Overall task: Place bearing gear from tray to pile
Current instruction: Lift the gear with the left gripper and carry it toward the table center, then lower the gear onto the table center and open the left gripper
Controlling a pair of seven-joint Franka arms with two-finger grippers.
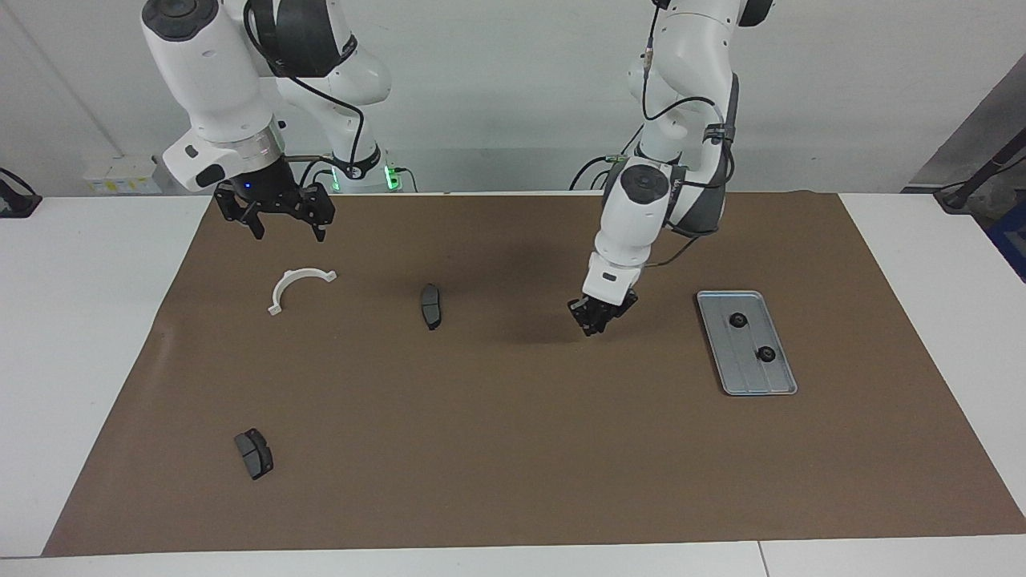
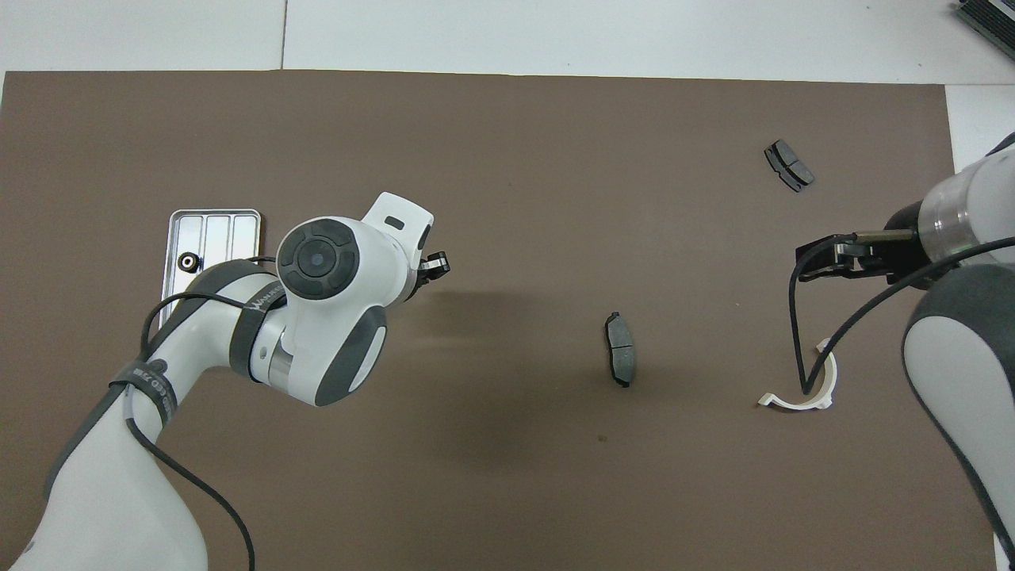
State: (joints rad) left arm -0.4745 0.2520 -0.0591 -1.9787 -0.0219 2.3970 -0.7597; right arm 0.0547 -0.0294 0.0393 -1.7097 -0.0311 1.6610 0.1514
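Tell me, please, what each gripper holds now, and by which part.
The left gripper, shut over the mat, pinches something small; what it is cannot be told clearly. The right gripper is open and holds nothing.

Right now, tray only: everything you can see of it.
The tray is a flat rectangular silver-grey metal piece with rounded corners, a raised rim and lengthwise ridges. It lies flat on the brown mat toward the left arm's end of the table. Two small black round gears rest in it. No gripper touches it.
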